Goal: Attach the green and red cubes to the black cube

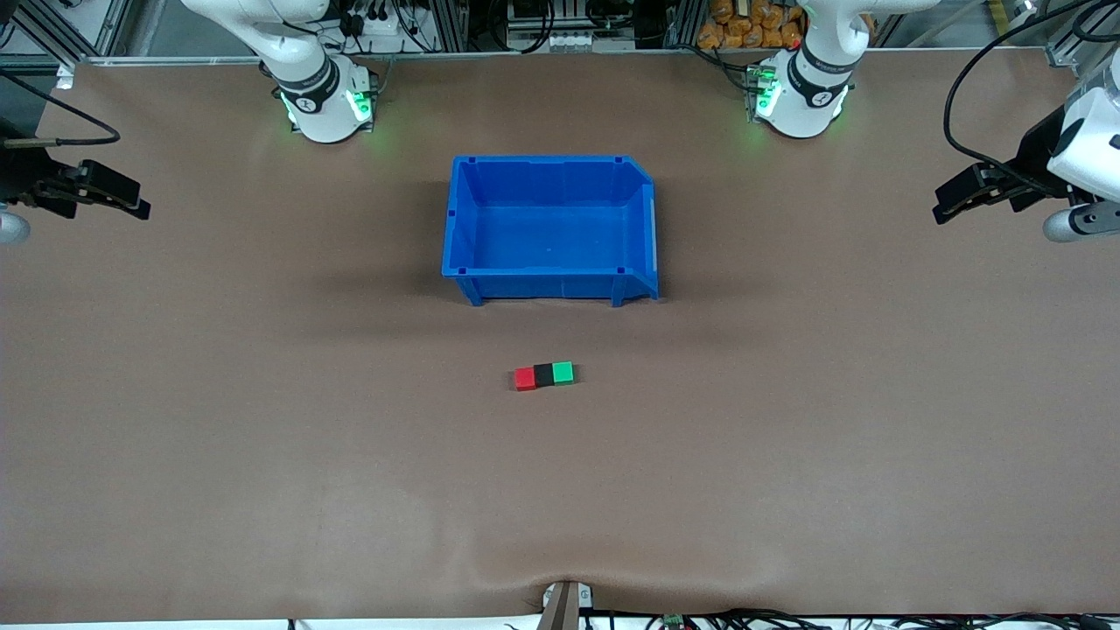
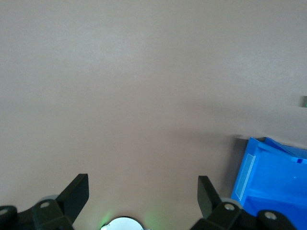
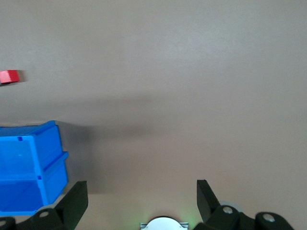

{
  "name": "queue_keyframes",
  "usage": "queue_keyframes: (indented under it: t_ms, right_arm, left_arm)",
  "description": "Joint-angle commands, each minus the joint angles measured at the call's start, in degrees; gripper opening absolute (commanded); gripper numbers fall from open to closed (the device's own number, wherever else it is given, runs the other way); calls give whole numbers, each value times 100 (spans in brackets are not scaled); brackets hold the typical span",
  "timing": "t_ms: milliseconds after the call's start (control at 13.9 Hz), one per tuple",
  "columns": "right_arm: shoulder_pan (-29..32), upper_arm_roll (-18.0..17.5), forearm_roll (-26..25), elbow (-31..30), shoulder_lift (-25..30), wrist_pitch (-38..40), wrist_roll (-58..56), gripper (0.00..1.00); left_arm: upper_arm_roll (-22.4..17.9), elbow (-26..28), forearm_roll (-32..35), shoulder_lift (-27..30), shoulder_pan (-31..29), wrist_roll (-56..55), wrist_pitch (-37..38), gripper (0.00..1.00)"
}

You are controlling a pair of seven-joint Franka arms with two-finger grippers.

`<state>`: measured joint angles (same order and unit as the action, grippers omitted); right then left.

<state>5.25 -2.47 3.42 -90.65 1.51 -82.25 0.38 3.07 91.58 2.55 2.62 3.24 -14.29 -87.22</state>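
Observation:
The red cube (image 1: 524,378), the black cube (image 1: 544,375) and the green cube (image 1: 563,373) lie in one touching row on the brown table, black in the middle, nearer to the front camera than the blue bin. The red cube also shows in the right wrist view (image 3: 8,76). A sliver of the green cube shows in the left wrist view (image 2: 304,100). My left gripper (image 1: 949,203) is open and empty over the left arm's end of the table (image 2: 143,189). My right gripper (image 1: 131,201) is open and empty over the right arm's end (image 3: 142,191). Both arms move slowly.
An empty blue bin (image 1: 551,229) stands mid-table between the arm bases and the cubes; it shows in the left wrist view (image 2: 268,184) and the right wrist view (image 3: 29,165). A metal fitting (image 1: 564,602) sits at the table's front edge.

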Motion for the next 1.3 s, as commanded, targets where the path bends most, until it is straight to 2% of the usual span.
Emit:
queue_keyframes:
  t_ms: [0, 432, 1224]
  right_arm:
    - [160, -52, 159, -216, 306, -37, -117, 100]
    - [116, -96, -34, -190, 333, -81, -380, 100]
    - [72, -105, -34, -199, 333, -37, -372, 100]
  left_arm:
    - [53, -167, 79, -68, 54, 111, 153, 100]
    - [45, -167, 35, -68, 2, 155, 153, 100]
    - [36, -255, 26, -112, -25, 146, 153, 100]
